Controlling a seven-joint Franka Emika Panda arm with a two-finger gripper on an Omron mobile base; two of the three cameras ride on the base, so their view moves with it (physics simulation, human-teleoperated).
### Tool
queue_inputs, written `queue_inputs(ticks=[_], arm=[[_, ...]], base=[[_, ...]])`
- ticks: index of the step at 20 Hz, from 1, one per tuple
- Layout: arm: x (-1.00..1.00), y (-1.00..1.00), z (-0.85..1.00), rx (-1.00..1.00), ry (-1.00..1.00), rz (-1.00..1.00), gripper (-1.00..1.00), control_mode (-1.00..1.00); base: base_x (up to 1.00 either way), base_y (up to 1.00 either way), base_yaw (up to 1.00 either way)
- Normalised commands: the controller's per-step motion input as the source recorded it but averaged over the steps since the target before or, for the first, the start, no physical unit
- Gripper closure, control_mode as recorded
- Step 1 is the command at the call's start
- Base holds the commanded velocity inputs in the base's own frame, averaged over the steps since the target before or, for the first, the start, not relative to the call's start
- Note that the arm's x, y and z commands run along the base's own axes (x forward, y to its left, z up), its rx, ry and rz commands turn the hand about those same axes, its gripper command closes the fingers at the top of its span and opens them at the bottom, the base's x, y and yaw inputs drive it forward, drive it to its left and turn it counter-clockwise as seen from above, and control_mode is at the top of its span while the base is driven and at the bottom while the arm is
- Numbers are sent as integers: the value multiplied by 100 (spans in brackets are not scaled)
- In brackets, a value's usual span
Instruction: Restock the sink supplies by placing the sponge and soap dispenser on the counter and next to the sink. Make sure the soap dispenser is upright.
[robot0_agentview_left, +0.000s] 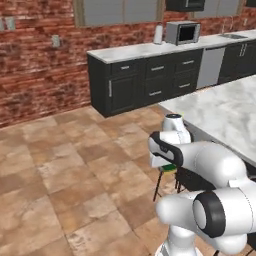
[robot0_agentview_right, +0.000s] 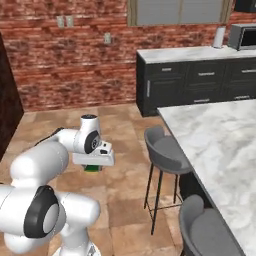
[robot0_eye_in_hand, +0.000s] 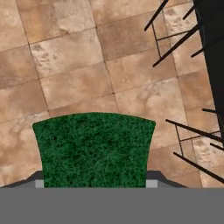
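Observation:
My gripper (robot0_eye_in_hand: 95, 183) is shut on the sponge (robot0_eye_in_hand: 94, 146), whose dark green scouring face fills the lower hand view over the tiled floor. From the base cameras the sponge (robot0_agentview_left: 169, 168) shows as a green and yellow sliver under the hand, with the gripper (robot0_agentview_right: 92, 167) held low in front of the robot and the sponge (robot0_agentview_right: 92, 168) peeking out below it. Far off along the brick wall runs the counter (robot0_agentview_left: 145, 50), with the sink (robot0_agentview_left: 233, 36) at its far right end. The soap dispenser is out of view.
The marble island (robot0_agentview_left: 225, 110) stretches along the right, with grey bar stools (robot0_agentview_right: 167, 150) beside it on thin black legs (robot0_eye_in_hand: 175, 43). A microwave (robot0_agentview_left: 182, 32) and a white roll (robot0_agentview_left: 158, 34) stand on the counter. Open tiled floor (robot0_agentview_left: 65, 160) lies to the left.

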Motion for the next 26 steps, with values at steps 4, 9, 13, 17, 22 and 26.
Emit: queue_inputs(ticks=[4,9,13,17,22,26], arm=[[0,0,0,0,0,0,100,100],[0,0,0,0,0,0,100,100],[0,0,0,0,0,0,100,100],[0,0,0,0,0,0,100,100],[0,0,0,0,0,0,100,100],[0,0,0,0,0,0,100,100]], base=[[100,82,-52],[100,100,-45],[100,100,-39],[100,100,-31],[100,100,-30],[100,100,-32]])
